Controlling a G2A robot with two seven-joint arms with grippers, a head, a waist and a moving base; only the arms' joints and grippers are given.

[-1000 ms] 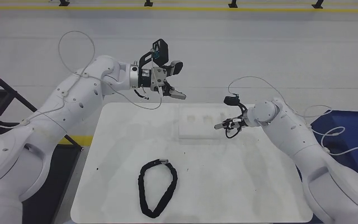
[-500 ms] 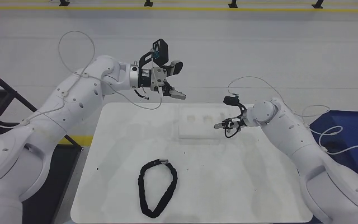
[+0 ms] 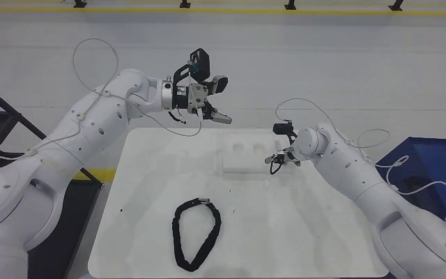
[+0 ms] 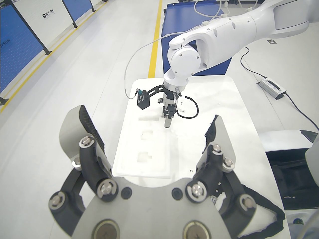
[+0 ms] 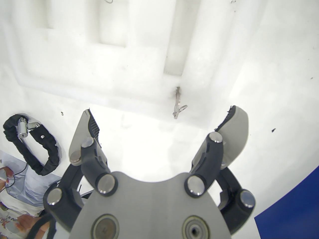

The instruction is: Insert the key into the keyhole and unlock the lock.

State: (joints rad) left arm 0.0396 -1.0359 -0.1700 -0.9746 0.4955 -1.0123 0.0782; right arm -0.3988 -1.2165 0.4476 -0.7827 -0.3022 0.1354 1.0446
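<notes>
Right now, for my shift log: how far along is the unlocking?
Nothing done yet: the key lies on the foam tray, ungrasped. In hand: the open right gripper hangs over it. Remaining: grasp, insert into the chain lock, turn.

Left metal gripper [image 3: 217, 116] raised over the far edge of the white table [image 3: 300, 230], jaws spread wide. Right metal gripper [image 3: 273, 162] low above that table, tilted down, jaws apart.
</notes>
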